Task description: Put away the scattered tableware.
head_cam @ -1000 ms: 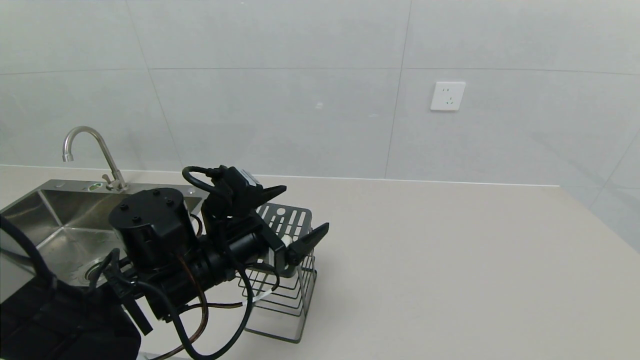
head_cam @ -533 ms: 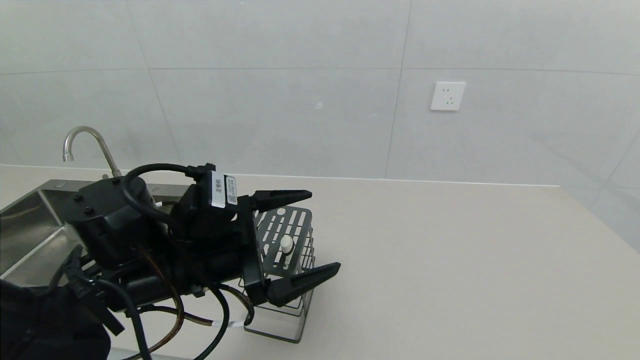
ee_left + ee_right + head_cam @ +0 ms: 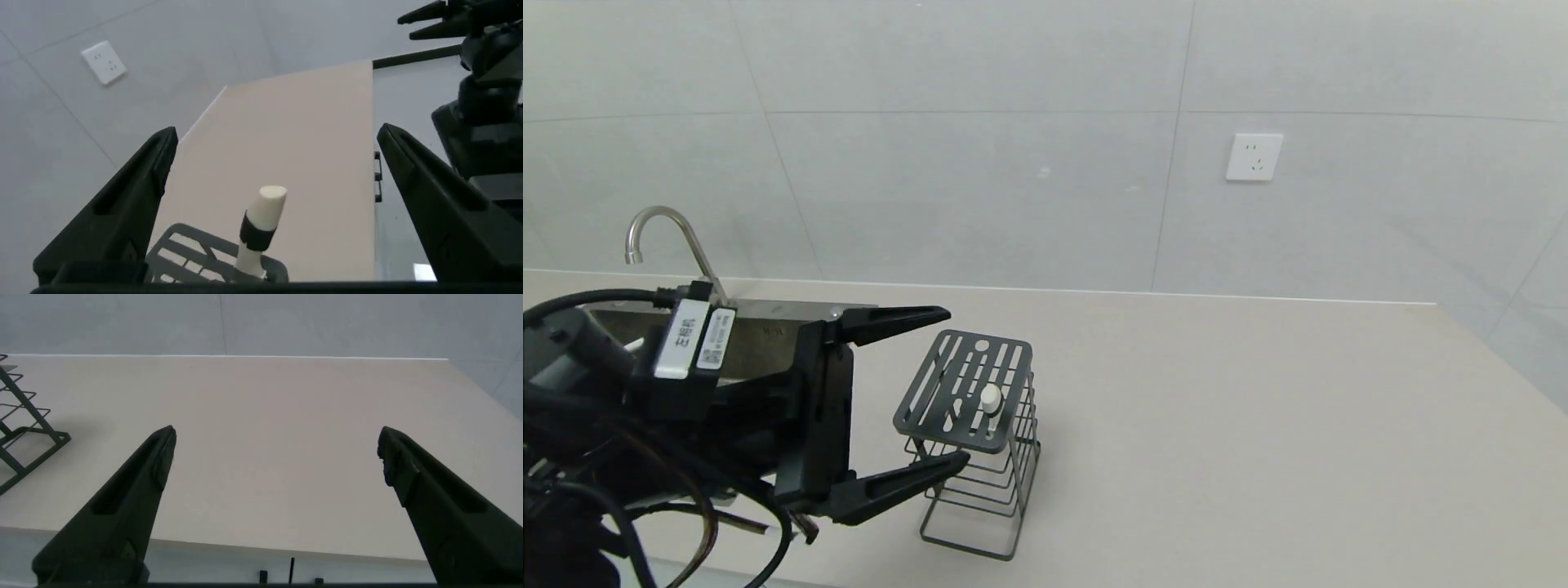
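Since one utensil (image 3: 990, 398) already stood in the rack (image 3: 1005, 359), the left gripper (image 3: 957, 384), fingers apart (and empty), suggested storage was largely done.

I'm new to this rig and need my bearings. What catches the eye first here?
The open left gripper looms in the left foreground, facing a wire rack on the beige counter. A white-tipped handle sticks up through the rack's slotted top. Behind, at far left, stands a steel faucet.
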### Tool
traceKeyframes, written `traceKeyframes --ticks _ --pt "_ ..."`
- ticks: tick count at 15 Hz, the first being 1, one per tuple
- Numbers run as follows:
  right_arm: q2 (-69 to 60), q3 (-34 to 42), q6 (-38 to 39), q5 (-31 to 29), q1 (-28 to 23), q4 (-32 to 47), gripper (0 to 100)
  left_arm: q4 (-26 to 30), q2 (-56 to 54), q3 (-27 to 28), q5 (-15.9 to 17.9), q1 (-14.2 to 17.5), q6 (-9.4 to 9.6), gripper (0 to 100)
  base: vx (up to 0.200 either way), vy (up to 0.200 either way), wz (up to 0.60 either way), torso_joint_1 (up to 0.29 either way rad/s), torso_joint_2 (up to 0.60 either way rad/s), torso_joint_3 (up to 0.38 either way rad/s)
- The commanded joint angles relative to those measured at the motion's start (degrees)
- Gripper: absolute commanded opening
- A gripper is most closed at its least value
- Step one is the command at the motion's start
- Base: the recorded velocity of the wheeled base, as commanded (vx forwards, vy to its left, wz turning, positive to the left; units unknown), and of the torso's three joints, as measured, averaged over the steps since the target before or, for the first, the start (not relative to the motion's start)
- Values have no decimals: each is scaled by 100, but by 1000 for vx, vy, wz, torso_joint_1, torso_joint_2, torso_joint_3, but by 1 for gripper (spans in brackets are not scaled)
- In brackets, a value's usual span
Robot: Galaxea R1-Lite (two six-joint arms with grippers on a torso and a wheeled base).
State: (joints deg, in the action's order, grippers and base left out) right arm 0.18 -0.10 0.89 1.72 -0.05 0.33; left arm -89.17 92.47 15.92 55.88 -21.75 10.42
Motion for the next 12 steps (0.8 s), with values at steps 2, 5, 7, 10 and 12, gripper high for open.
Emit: traceKeyframes --ticks 2,5,7,10,12 --pt "8 1 -1 4 -4 2 100 -83 -888 -634 2 127 -225 100 0 0 0 0 0 0" --pt "8 1 -1 4 -4 2 100 -83 -1978 -1293 -25 733 -418 100 0 0 0 0 0 0" --pt "8 1 -1 4 -4 2 100 -83 -2795 -1592 -42 1524 -1139 100 0 0 0 0 0 0" --pt "17 1 -1 4 -4 2 100 585 -4624 -1592 -244 2755 -2378 100 0 0 0 0 0 0" --pt "17 1 -1 4 -4 2 100 1719 -6311 -1592 -517 3045 -3055 100 0 0 0 0 0 0"
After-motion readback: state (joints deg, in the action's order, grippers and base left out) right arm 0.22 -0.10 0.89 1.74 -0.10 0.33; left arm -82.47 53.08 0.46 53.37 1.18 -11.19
